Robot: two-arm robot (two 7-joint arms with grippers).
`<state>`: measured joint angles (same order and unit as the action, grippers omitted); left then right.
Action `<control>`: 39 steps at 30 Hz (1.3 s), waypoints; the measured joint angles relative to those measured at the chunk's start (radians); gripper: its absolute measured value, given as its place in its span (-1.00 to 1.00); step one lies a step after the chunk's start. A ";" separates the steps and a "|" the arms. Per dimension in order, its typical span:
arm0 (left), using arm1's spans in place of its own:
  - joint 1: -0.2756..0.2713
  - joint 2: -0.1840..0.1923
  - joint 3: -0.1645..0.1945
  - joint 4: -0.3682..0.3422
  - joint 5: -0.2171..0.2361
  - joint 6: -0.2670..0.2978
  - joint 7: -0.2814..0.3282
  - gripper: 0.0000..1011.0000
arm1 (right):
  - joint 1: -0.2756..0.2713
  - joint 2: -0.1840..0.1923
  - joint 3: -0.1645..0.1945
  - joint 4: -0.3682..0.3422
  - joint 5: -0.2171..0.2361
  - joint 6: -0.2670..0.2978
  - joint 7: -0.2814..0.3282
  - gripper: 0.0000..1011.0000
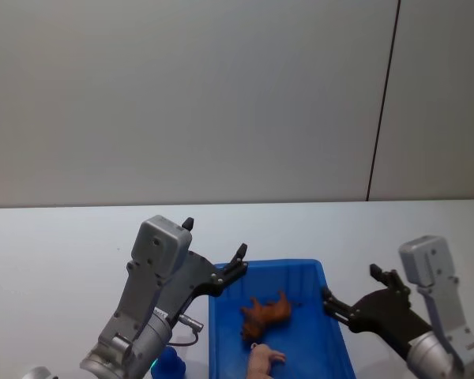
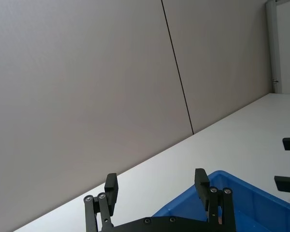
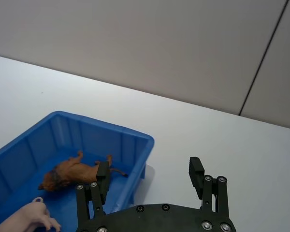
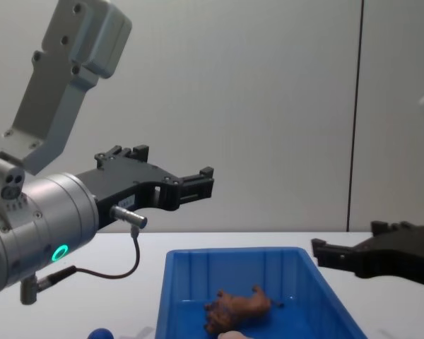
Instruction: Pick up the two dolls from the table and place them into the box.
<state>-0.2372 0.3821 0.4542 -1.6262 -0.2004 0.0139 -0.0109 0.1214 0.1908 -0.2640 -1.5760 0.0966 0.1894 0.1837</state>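
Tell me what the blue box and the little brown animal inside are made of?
The blue box looks like hard moulded plastic: smooth, shiny walls with ribs and a thick rim. The brown animal looks like soft rubber or plastic, matte and lumpy; it could also be plush, hard to tell.

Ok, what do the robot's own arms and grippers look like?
The left gripper and right gripper are black, two-fingered, with visible screws, on boxy silver-grey arm housings. The left wrist has a looping black cable and a glowing green ring.

Bright even light, apparently overhead, soft shadows
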 joint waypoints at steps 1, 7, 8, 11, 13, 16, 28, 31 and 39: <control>0.000 0.000 0.000 0.000 0.000 0.000 0.000 0.98 | -0.008 0.004 0.004 -0.009 0.005 0.002 -0.011 0.98; 0.000 0.000 0.000 0.000 0.000 0.000 0.000 0.98 | -0.038 0.021 0.019 -0.042 0.029 0.012 -0.061 0.98; 0.000 0.000 0.000 0.000 0.000 0.000 0.000 0.98 | -0.045 0.024 0.022 -0.050 0.034 0.013 -0.070 0.98; 0.000 0.000 0.000 0.000 0.000 0.000 0.000 0.98 | -0.053 0.029 0.025 -0.058 0.040 0.016 -0.082 0.98; 0.000 0.000 0.000 0.000 0.000 0.000 0.000 0.98 | -0.059 0.032 0.028 -0.065 0.045 0.019 -0.091 0.98; 0.001 0.000 -0.001 -0.001 0.000 0.002 0.000 0.98 | -0.065 0.035 0.031 -0.072 0.050 0.020 -0.100 0.98; 0.026 0.028 -0.017 -0.035 -0.034 0.076 0.021 0.98 | -0.081 0.045 0.039 -0.091 0.063 0.026 -0.125 0.98; 0.035 0.037 -0.024 -0.046 -0.051 0.109 0.031 0.98 | -0.084 0.046 0.040 -0.093 0.064 0.027 -0.128 0.98; 0.058 0.061 -0.042 -0.068 -0.106 0.198 0.053 0.98 | -0.088 0.048 0.042 -0.097 0.067 0.027 -0.133 0.98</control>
<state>-0.1791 0.4428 0.4120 -1.6946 -0.3065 0.2123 0.0422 0.0338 0.2392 -0.2220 -1.6732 0.1636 0.2169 0.0503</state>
